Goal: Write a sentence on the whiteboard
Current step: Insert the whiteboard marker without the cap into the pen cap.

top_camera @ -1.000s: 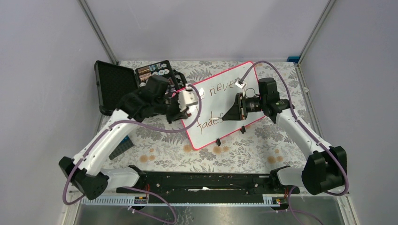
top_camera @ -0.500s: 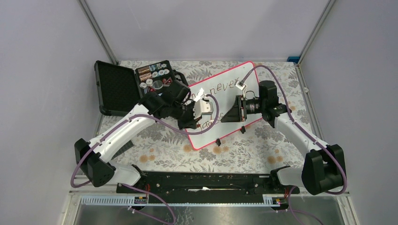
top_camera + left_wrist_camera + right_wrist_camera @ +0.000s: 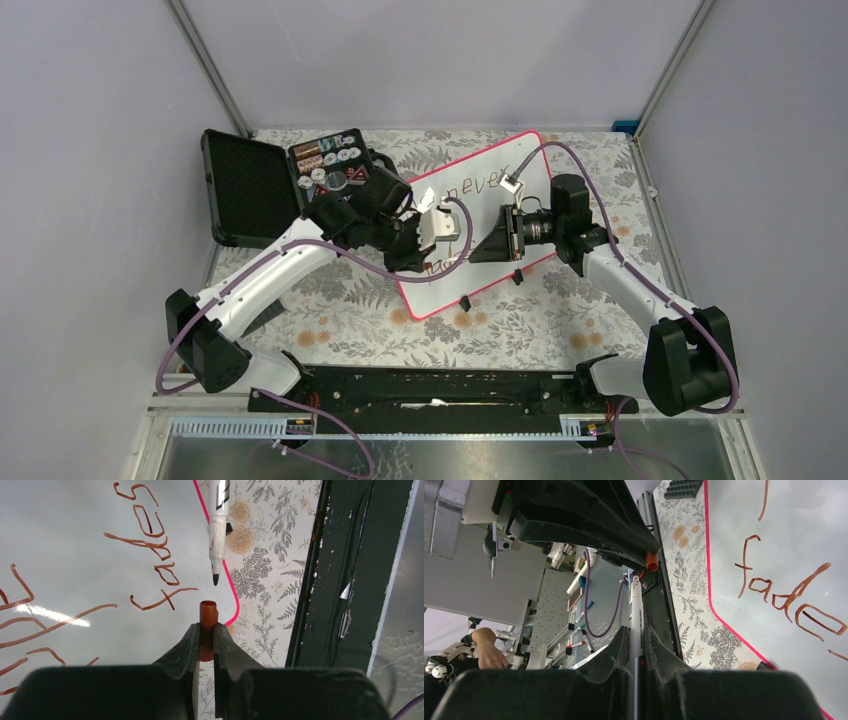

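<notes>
Brown cap (image 3: 208, 614) (in left pincer (image 3: 205, 630)) has neared the marker (image 3: 218, 530).

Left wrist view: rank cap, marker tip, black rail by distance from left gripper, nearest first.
1. cap: pinched in the fingers of the left gripper.
2. marker tip: just ahead, beside the whiteboard rim.
3. black rail: far right, off the board.

left arm (image 3: 260, 275) and right arm (image 3: 630, 283) reach inward, jaws clamped tight.
</notes>
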Available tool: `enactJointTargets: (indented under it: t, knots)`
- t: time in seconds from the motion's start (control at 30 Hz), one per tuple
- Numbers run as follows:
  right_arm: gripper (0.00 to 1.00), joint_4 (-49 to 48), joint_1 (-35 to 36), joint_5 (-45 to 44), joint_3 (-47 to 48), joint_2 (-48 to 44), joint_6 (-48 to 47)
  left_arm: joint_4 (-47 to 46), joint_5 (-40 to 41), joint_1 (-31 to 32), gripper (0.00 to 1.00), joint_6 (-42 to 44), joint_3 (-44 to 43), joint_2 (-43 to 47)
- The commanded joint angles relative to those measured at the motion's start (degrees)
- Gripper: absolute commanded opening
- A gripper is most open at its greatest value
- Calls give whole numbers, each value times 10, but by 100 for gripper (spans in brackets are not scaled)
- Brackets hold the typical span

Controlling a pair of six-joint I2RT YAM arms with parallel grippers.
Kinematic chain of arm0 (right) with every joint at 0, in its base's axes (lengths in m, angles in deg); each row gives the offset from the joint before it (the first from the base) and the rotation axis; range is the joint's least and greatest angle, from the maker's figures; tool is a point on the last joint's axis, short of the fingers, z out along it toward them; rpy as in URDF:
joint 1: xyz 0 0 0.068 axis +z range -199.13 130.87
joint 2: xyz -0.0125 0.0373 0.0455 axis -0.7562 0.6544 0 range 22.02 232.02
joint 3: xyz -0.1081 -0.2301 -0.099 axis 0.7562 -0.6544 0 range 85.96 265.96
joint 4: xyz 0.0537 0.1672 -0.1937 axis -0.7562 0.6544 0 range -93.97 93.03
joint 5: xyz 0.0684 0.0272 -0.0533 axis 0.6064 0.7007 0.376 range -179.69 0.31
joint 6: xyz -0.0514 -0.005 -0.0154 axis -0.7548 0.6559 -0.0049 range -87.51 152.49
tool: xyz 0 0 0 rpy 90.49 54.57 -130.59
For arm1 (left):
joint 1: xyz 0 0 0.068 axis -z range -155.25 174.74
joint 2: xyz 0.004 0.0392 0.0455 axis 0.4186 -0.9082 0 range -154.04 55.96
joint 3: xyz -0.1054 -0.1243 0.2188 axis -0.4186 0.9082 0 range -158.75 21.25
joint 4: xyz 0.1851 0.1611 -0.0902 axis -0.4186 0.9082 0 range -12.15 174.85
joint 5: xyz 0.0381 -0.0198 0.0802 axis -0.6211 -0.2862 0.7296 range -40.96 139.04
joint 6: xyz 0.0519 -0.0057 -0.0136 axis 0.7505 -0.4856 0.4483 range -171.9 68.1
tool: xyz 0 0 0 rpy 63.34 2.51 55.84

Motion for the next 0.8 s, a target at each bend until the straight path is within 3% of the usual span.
enactJointTargets:
  t: [0.0, 0.77]
  knots:
    - [0, -11, 9, 15, 5, -1, -4, -13, -13, 3, 0, -5, -33, -3]
    - [0, 24, 13, 3, 13, 3, -37, 4, -56, 4, 0, 2, -44, -3]
